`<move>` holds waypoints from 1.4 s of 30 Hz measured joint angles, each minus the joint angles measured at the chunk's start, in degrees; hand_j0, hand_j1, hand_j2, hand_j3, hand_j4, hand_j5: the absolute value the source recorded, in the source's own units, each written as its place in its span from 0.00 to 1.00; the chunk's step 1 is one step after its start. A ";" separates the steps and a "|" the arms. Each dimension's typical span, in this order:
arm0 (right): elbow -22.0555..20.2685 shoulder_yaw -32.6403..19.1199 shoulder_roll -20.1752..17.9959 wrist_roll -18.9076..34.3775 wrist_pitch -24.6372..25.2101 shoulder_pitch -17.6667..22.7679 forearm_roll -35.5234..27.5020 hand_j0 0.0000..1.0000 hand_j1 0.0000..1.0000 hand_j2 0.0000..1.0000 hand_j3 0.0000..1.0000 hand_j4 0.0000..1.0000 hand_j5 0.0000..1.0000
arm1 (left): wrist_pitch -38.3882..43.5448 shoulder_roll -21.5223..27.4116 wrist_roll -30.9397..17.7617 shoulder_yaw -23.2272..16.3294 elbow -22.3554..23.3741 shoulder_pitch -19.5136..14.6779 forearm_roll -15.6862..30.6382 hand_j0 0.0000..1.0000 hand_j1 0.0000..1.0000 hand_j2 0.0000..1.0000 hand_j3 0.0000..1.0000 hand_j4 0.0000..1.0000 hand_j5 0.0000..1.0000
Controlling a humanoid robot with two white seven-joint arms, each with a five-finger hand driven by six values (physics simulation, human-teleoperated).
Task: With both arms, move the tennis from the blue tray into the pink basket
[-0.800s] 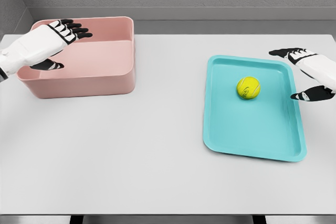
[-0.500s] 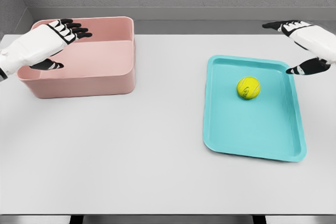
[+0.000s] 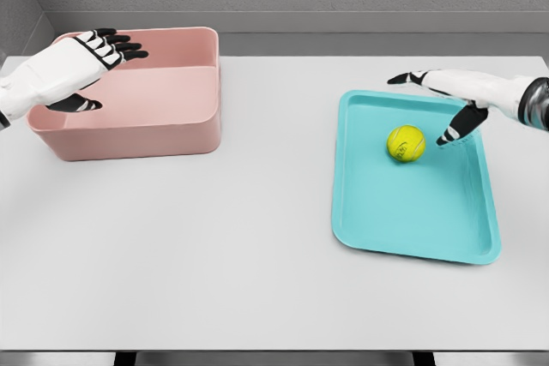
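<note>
Because the whole job turns on who reaches the ball first, start with the tabletop point(image 3: 257, 237), a pale grey slab that carries everything. Toward its far left corner stands the pink basket point(image 3: 163, 130), open-topped and with nothing showing inside. Over on the right side lies the blue tray point(image 3: 412, 220), tilted a little so its long axis runs from the far edge toward the near right corner. On the tray's far half, slightly closer to its left rim than to its far right corner, rests the tennis ball point(image 3: 406, 143); being round, it offers no preferred axis for a grasp.

By my reading the right hand point(image 3: 450, 96) is far the nearer one: it hovers over the tray's far right corner with the ball just to its left and slightly nearer the robot, the fingers spread and holding nothing, the thumb tip pointing down just beside the ball and apart from it. Nothing stands between hand and ball, though the tray's raised rim lies under the wrist.

Well apart from all that, the left hand point(image 3: 64, 75) hovers over the basket's far left corner, fingers relaxed and loosely extended, grasping nothing.
</note>
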 measured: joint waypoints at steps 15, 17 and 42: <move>12.21 7.77 5.52 0.58 0.51 -3.34 2.36 1.00 1.00 1.00 1.00 1.00 1.00 | 0.00 0.01 0.01 0.04 0.19 0.09 0.04 1.00 1.00 1.00 1.00 1.00 1.00; 13.43 8.58 6.23 0.58 0.51 -3.43 2.75 1.00 1.00 1.00 1.00 1.00 1.00 | 0.00 0.01 0.01 0.04 0.15 0.17 0.05 1.00 1.00 1.00 1.00 1.00 1.00; 14.69 11.07 8.31 0.58 1.19 -4.31 3.12 0.76 0.76 0.76 0.76 0.76 0.76 | 0.00 0.01 -0.01 0.04 0.18 0.17 -0.01 1.00 1.00 1.00 1.00 1.00 1.00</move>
